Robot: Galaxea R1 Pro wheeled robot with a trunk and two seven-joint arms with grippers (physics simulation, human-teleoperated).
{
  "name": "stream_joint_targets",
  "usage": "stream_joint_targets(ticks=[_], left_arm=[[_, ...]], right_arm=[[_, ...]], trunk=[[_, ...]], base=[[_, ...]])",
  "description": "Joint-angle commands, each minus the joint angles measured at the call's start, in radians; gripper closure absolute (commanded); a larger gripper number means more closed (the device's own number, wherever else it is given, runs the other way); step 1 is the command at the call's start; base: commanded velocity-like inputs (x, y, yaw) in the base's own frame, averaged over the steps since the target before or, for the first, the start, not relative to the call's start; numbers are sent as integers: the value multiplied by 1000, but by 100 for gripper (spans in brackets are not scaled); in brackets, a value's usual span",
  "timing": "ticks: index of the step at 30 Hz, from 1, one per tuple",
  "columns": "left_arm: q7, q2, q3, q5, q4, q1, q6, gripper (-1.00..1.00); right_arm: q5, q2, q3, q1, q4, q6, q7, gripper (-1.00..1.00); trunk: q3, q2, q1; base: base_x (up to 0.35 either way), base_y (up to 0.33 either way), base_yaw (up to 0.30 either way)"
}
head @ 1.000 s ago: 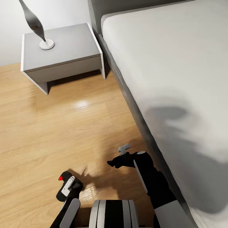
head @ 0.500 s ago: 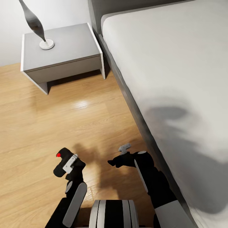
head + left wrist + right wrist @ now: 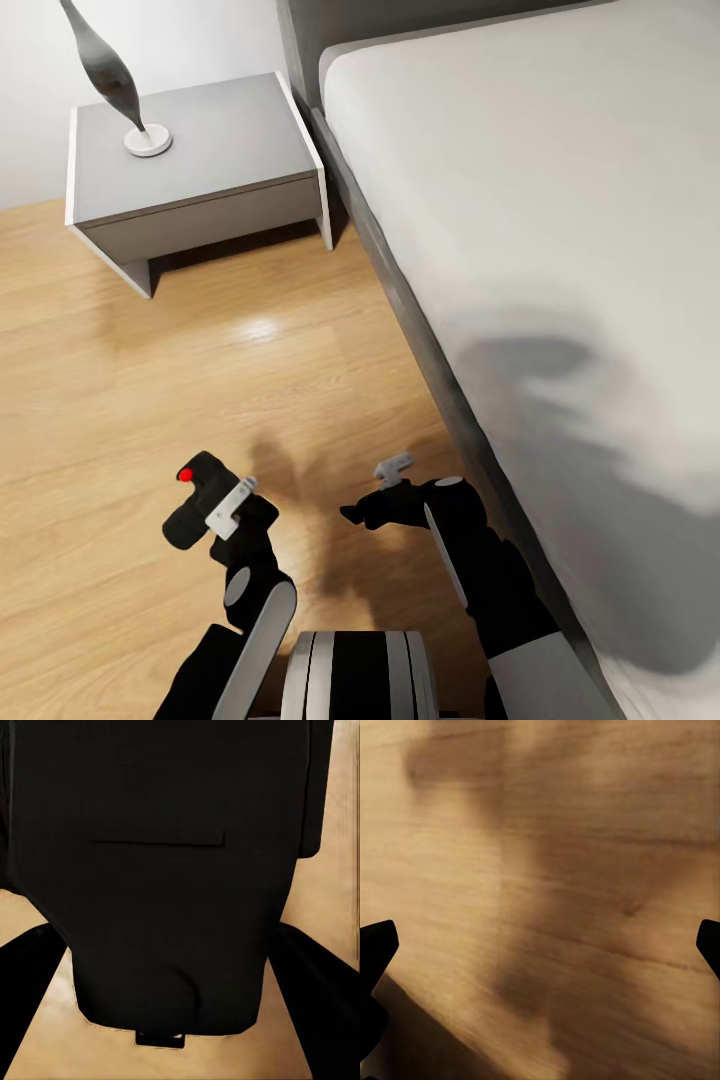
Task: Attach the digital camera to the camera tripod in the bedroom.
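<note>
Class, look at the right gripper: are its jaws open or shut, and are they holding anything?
Open and empty. In the right wrist view the right gripper has its jaws far apart at opposite edges, with bare wood floor between them.

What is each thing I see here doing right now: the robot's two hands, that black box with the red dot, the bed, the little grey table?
Left end effector: shut on the digital camera.
Digital camera: held above the floor, red spot up.
Right end effector: open, empty, over the wood floor.
Bed: bare, nothing on it.
Nightstand: drawer closed, an upright grey ornament on top.
</note>
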Motion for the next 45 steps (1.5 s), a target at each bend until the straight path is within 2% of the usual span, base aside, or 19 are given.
stream_joint_targets(ticks=[1,13,16,17,23,28,29,30,36,39,45], left_arm=[[6,0,-3,6,-9,-1,-5,100],[-3,13,-6,2,-14,-1,65,100],[-19,27,-6,3,-7,-1,93,100],[-27,33,-6,4,-4,-1,99,100],[-160,114,-1,16,28,-1,119,100],[-287,188,3,22,38,-1,141,100],[-326,212,4,27,39,-1,155,100],[-343,222,4,30,39,-1,163,100],[-401,254,5,59,38,-1,218,100],[-413,260,4,71,35,-1,250,100],[-415,261,3,74,34,-1,261,100]], right_arm=[[11,0,-1,0,-1,3,9,-100],[9,0,-2,0,-1,8,10,-100],[9,0,-2,0,-1,7,9,-100],[9,0,-1,0,-1,7,9,-100],[9,0,-8,0,-2,7,10,-100],[10,0,-38,0,-3,5,12,-100],[9,0,-49,0,-3,5,12,-100],[9,0,-53,0,-3,4,12,-100],[9,0,-65,0,-4,4,13,-100],[10,0,-68,0,-4,4,13,-100],[10,0,-68,0,-4,4,12,-100]], trunk=[[-1,0,0],[-1,0,0],[-1,0,0],[-1,0,0],[-1,0,0],[-1,0,0],[-1,0,0],[-1,0,0],[-1,0,0],[-1,0,0],[-1,0,0]], base=[[0,0,0],[0,0,0],[0,0,0],[0,0,0],[0,0,0],[0,0,0],[0,0,0],[0,0,0],[0,0,0],[0,0,0],[0,0,0]])
